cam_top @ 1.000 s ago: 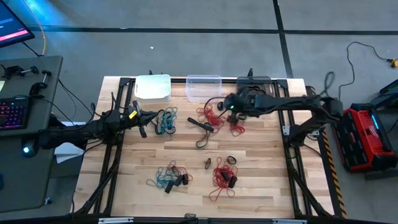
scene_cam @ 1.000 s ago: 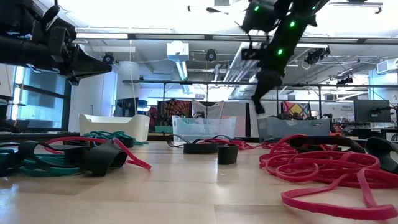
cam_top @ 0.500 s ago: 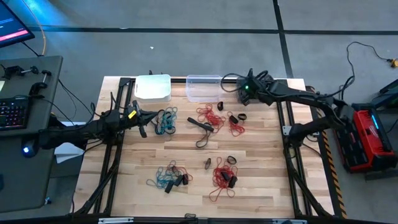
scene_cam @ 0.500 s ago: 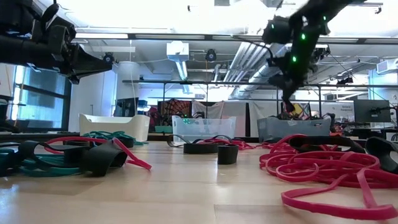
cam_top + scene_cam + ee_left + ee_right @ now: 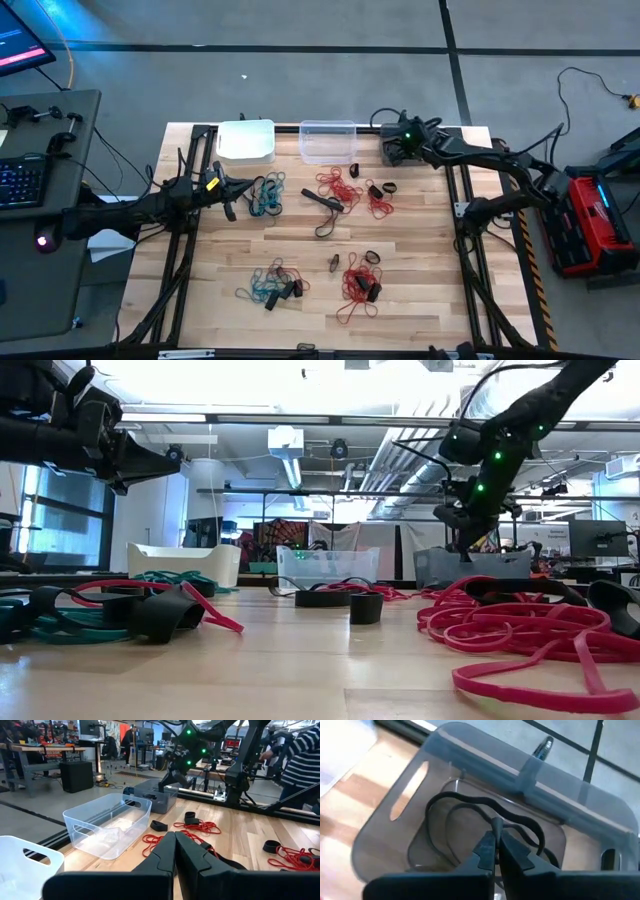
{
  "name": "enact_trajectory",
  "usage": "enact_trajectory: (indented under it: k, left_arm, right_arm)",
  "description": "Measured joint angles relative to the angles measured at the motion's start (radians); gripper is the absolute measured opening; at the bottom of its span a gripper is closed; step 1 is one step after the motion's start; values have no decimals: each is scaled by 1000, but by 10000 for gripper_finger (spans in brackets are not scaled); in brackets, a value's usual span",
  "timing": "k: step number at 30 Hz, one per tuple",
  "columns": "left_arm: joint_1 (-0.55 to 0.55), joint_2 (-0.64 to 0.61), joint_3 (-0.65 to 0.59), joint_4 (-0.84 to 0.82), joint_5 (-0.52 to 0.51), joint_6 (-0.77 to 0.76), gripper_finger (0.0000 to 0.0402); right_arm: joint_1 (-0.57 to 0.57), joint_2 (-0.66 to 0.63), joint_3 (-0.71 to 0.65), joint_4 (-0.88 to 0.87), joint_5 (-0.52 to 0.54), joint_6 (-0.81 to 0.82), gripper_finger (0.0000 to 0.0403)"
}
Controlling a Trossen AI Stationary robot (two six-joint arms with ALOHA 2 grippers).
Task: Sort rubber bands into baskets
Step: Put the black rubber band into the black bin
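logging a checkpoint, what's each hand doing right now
Left hand: shut, empty, near the teal rubber bands.
Right hand: shut on a black rubber band, over the dark grey basket.

grey floor (image 5: 300, 80) crossed by dark seams surrounds the pale wood-plank surface (image 5: 420, 300); a dark desk (image 5: 60, 250) with keyboard (image 5: 20, 185) stands beside it.
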Motion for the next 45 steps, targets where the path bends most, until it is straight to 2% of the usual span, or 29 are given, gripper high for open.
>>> enact_trajectory:
  k: [5, 15, 30, 41, 45]
  left_arm:
    - [0, 0, 0, 0, 0, 0, 0]
    - [0, 0, 0, -2, 0, 0, 0]
    - [0, 0, 0, -10, 0, 0, 0]
    - [0, 0, 0, -9, 0, 0, 0]
    - [0, 0, 0, -9, 0, 0, 0]
  right_arm:
    - [-17, 0, -4, 18, 10, 51, 14]
    - [-23, 1, -4, 24, 7, 63, 86]
    - [-22, 2, -3, 19, -27, 16, 99]
    - [-22, 2, -2, 47, -19, 14, 181]
    - [-21, 2, -2, 50, -24, -27, 194]
